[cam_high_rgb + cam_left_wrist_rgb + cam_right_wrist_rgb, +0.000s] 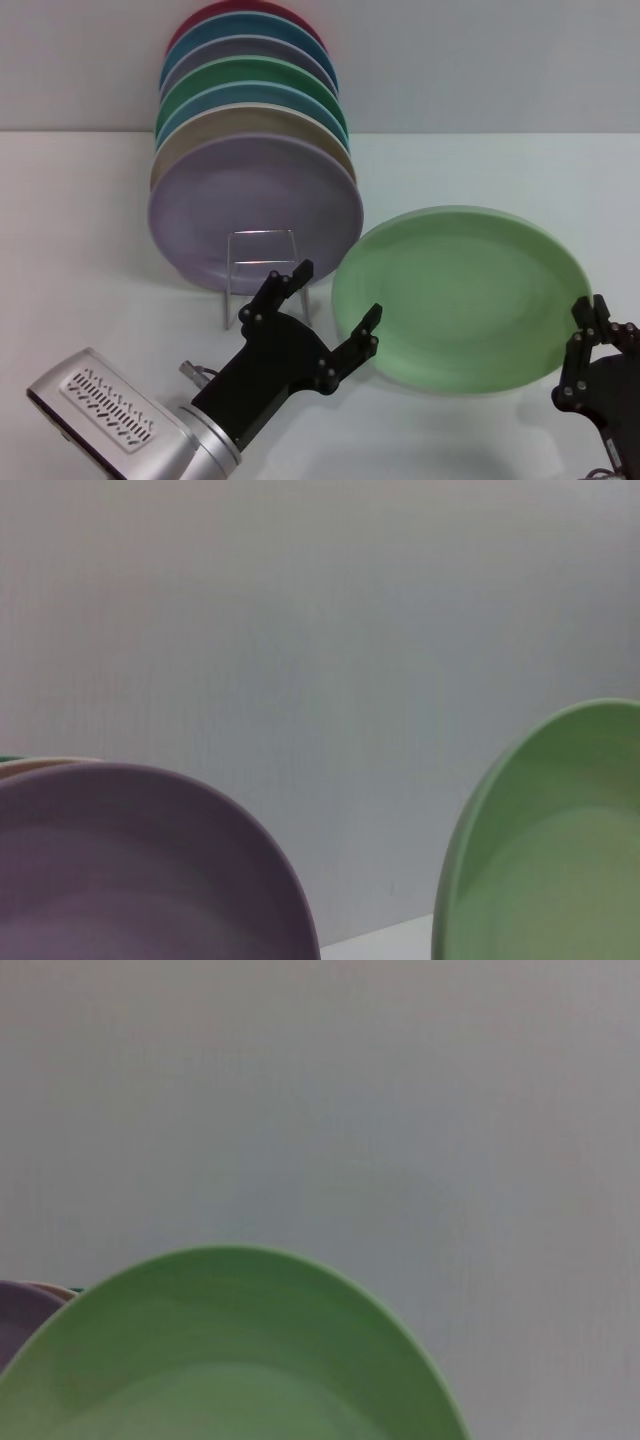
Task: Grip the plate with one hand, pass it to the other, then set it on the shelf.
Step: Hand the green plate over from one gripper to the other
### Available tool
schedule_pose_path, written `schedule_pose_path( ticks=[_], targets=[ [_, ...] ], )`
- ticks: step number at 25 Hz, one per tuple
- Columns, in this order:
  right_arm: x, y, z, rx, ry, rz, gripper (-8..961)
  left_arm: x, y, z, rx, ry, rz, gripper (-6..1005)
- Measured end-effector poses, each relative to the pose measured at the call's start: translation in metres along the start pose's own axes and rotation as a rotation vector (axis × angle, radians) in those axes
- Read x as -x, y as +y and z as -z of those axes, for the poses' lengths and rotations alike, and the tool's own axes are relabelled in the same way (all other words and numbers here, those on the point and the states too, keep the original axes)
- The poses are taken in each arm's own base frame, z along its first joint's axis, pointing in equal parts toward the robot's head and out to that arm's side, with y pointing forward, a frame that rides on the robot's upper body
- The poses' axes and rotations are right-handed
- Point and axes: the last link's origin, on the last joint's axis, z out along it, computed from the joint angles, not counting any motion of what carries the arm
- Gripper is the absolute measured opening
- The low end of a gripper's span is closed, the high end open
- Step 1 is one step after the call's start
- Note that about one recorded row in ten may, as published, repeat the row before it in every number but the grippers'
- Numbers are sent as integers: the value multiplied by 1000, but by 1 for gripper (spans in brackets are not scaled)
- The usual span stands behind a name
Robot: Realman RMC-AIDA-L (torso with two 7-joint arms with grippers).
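The light green plate (462, 298) sits to the right of centre, tilted with its face toward the camera; whether its lower edge rests on the white tabletop (90, 220) or is lifted clear cannot be settled from the head view. The right gripper (588, 340) is at the plate's right rim, its two black fingers close together and apparently closed on that rim, though the contact itself is hard to make out. The left gripper (335, 300) is just left of the plate, jaws spread wide and holding nothing, one fingertip near the plate's left edge without clear contact. Behind it stands a metal wire shelf (262, 262), and to the left a row of upright plates, the lilac plate (250, 205) foremost, with beige, blue, darker green and red ones behind.
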Motion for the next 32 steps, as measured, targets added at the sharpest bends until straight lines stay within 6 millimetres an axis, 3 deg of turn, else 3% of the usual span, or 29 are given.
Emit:
schedule_pose_path(
  ticks=[16,21,32],
  targets=[
    [0,2,1,25,-9,21,17,-2,0,-7,17,2,-8,862],
    [0,2,1,25,-9,21,18,-1,-1,-6,14,-1,-7,672],
    [1,1,1,19,-12,24,18,0,-5,-4,-6,-3,-6,534]
  ],
)
